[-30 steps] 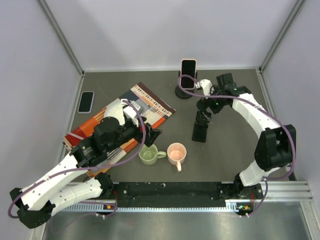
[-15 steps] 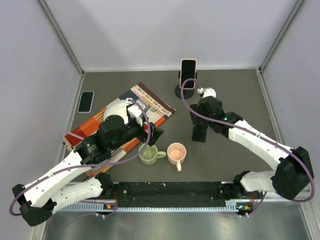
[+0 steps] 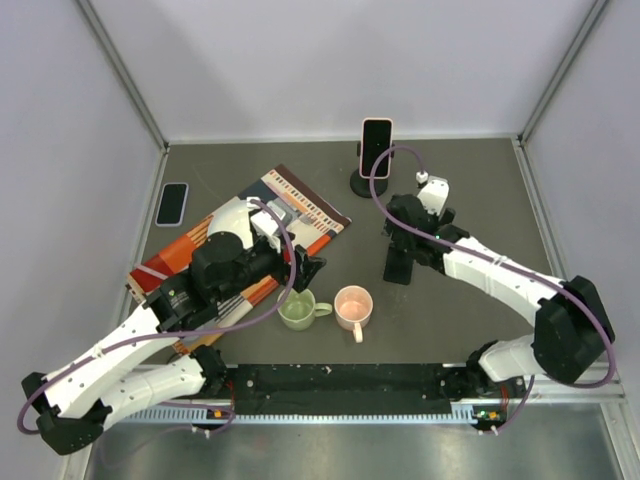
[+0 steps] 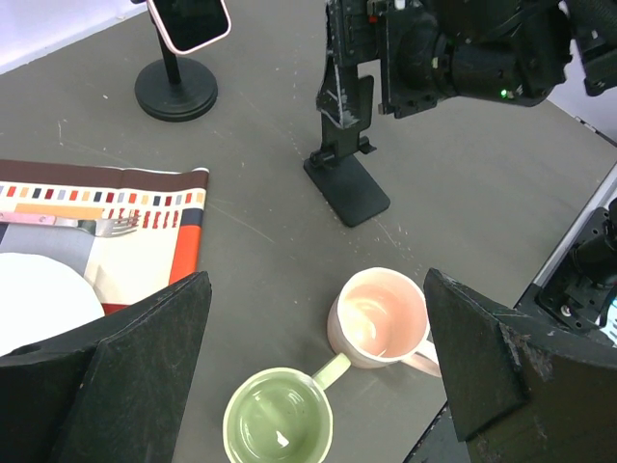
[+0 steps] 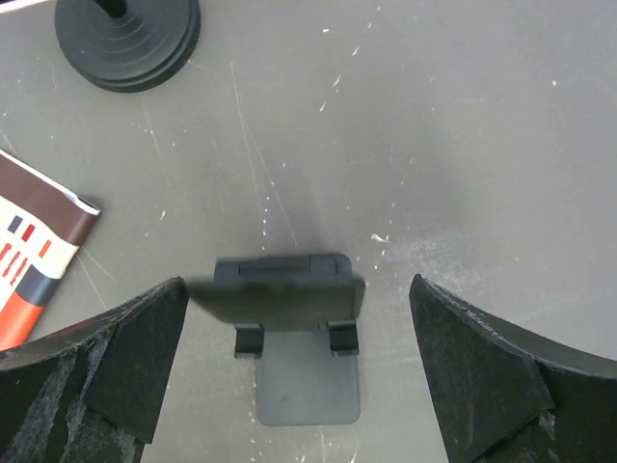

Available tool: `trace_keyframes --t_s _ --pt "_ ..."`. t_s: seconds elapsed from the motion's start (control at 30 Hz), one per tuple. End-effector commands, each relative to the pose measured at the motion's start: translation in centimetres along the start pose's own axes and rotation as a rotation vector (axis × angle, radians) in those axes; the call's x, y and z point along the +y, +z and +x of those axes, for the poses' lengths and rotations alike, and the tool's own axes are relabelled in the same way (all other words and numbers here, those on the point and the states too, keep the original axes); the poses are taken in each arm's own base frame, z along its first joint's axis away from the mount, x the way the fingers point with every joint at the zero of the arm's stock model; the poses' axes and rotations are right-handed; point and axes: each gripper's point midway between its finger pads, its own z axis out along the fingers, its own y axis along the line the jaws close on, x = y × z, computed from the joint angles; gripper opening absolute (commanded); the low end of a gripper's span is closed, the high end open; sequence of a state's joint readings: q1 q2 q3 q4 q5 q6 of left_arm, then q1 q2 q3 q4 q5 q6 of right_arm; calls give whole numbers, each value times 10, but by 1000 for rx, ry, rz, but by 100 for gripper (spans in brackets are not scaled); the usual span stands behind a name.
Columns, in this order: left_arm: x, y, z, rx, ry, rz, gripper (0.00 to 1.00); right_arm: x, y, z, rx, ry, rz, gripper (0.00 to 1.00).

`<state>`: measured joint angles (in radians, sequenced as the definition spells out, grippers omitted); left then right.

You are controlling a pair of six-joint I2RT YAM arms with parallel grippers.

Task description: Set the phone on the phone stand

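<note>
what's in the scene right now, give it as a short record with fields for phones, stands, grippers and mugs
loose phone: pink-cased phone with dark screen, lying flat at the far left
mounted phone: pink phone upright on black round-base stand at the back
empty stand: black folding phone stand, in the middle, nothing on it
right gripper: open, above the folding stand, holding nothing
left gripper: open, near the mugs, holding nothing
mugs: green ceramic mug beside pink ceramic mug, both upright
task state: loose phone not yet picked up

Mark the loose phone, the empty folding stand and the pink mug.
loose phone [image 3: 172, 203], top view, screen centre
empty folding stand [image 5: 280, 294], right wrist view, back plate
pink mug [image 4: 378, 318], left wrist view, inside bottom
</note>
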<state>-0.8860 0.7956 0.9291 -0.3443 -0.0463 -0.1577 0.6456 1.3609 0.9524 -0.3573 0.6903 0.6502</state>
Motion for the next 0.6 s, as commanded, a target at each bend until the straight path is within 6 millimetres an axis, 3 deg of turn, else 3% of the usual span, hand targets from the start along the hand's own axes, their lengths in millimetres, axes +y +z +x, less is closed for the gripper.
trace_keyframes --t_s 0.0,0.2,0.57 --pt "0 -3 -19 -65 4 -3 97 19 -2 -16 -48 131 -6 95" --pt "-1 -4 -19 -68 1 -2 96 19 9 -10 -50 96 37 90" --pt "0 -5 -18 -68 -4 -7 96 18 8 1 -23 13 64 64"
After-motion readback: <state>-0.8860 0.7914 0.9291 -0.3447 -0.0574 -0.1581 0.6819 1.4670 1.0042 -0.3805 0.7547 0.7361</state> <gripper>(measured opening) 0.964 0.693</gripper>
